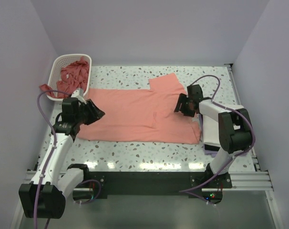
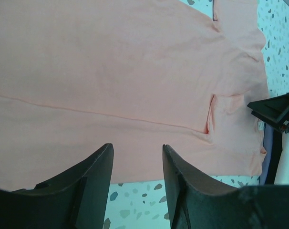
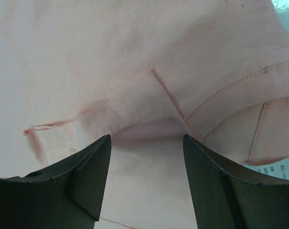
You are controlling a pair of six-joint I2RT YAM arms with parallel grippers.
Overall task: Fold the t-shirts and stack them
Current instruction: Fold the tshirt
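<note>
Mid-fold on the spread salmon-pink t-shirt (image 1: 130, 112), the left gripper (image 1: 98, 113) at its hem end and the right gripper (image 1: 179, 107) at its collar hover with jaws apart and empty, probably needing to pinch edges next.

Pale lilac walls (image 1: 149, 28); speckled white terrazzo tabletop (image 1: 135, 155)

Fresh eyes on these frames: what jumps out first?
A salmon-pink t-shirt lies spread flat across the middle of the table. The left claw and right claw hang open over its two ends. At the far-left corner, a white lattice basket holds more crumpled pink shirts.
</note>
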